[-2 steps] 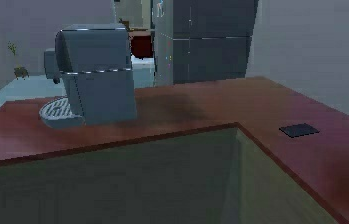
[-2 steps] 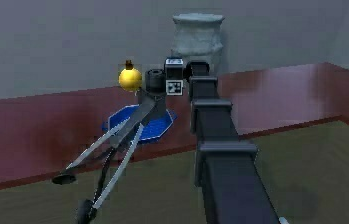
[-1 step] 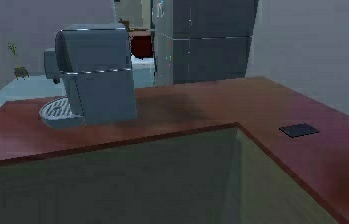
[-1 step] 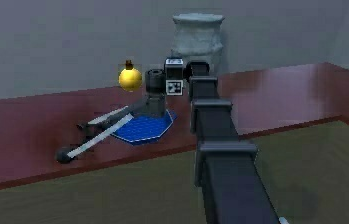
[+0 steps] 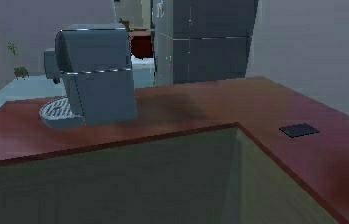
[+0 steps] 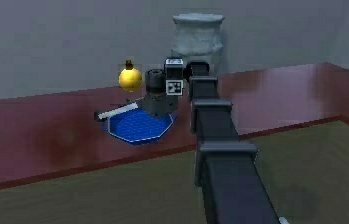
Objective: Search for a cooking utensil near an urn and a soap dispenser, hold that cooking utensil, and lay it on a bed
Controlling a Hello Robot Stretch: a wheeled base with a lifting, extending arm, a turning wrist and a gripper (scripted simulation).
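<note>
**Cooking utensil on the worktop, left of the urn, with the claw at its near corner**

Arm side view, read from left to right. A reddish-brown wooden worktop [image 6: 42, 130] carries everything described.

Well to the left of the pale grey stone-like urn [image 6: 199, 40], and nearer the camera, lies a flat blue octagonal utensil with a thin pale rim [image 6: 137, 127]. It is judged to be the cooking utensil of the task. A thin pale bar [image 6: 117, 109], a finger of the claw, crosses the edge of the utensil that faces away from the urn.

Just left of the urn, and behind the utensil, stands a round yellow soap dispenser with a dark cap [image 6: 130, 75].

The rest of the claw [image 6: 152, 90] shows as a dark body between the utensil and the urn, at the utensil's urn-side corner. Whether it is above, beside or touching the utensil cannot be told, nor whether it holds anything. Below and in front of the urn, the dark square arm [image 6: 222, 150] runs down to the bottom edge.

Handling, as a judgement:
- The utensil looks rigid, shallow and fairly light, with a smooth face that may be slippery.
- Its rim lies low on the worktop and offers little purchase.
- The pale bar is the claw's own finger, not a part of the utensil to hold.
- That bar reaches out from the dark body of the claw.
</note>
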